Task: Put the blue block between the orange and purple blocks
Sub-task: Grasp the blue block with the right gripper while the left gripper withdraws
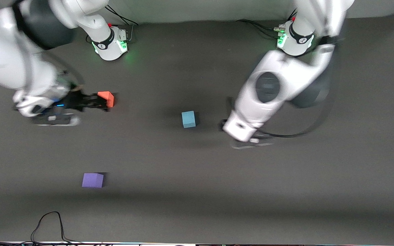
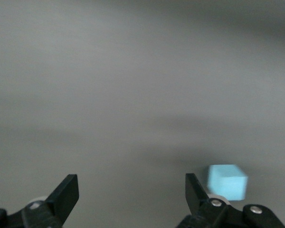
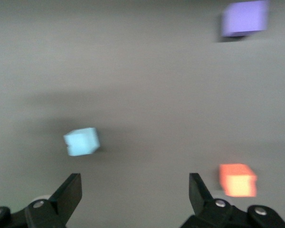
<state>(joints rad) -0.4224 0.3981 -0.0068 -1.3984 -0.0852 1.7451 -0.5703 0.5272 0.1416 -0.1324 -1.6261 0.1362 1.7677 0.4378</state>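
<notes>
The blue block (image 1: 188, 119) sat mid-table, with the orange block (image 1: 106, 98) at its ten o'clock and the purple block (image 1: 93, 180) at its eight o'clock. The left gripper (image 2: 130, 197) hovered spread and empty beside the blue block; the right gripper (image 3: 133, 194), likewise spread and empty, hung beside the orange block

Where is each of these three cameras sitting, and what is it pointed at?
Front view: high across the table, facing both arms' bases; shows the blue block, orange block, purple block.
Left wrist view: on the left arm's wrist, looking down past the open left gripper at the blue block.
Right wrist view: on the right arm's wrist, past the open right gripper at all three blocks.
Shared: the blue block shows in every view.
</notes>
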